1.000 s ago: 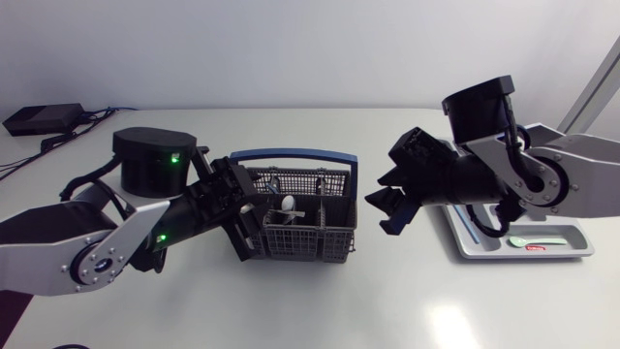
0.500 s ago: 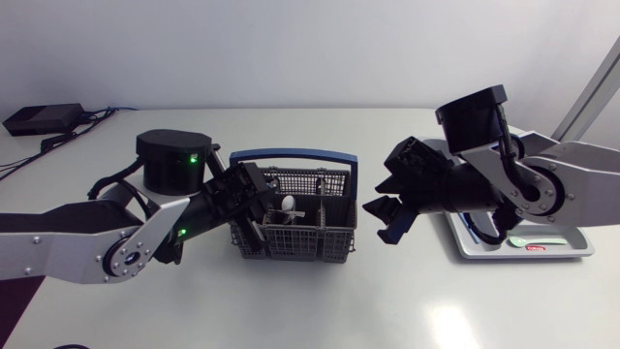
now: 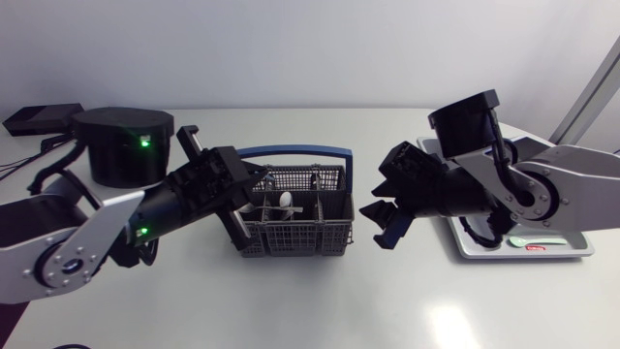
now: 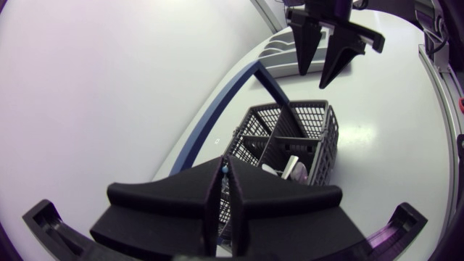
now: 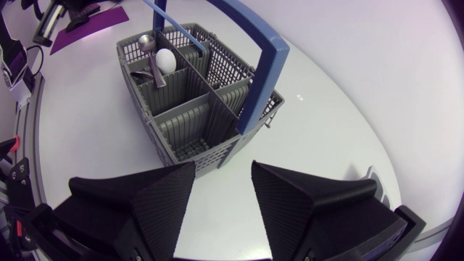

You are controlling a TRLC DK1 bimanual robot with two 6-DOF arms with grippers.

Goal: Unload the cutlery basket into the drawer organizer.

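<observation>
Pinched down to a thin slit, the jaws of the left gripper (image 4: 225, 174) held a slim blue-handled utensil (image 5: 174, 24) over the left end of the cutlery basket (image 3: 291, 218). The right gripper (image 5: 223, 167) hung just beside the basket's right end, its jaws spread wide with nothing between them.

The utensil stood steeply, leaning a little. Its lower end was down in an end compartment and its upper end was up in the jaws, so its long axis ran close to vertical. The basket lay lengthwise across the table between the two arms, with its blue handle (image 3: 291, 152) arching along that same line.

Unloading looked partly done. The drawer organizer (image 3: 581, 250), well to the right, already held a mint spoon (image 3: 528, 238) and what seemed to be a few other pieces, too small to make out. A white spoon (image 5: 165, 59) and a metal spoon (image 5: 147, 40) were left in the basket besides the blue piece. By my judgement, several transfers were yet to do.
</observation>
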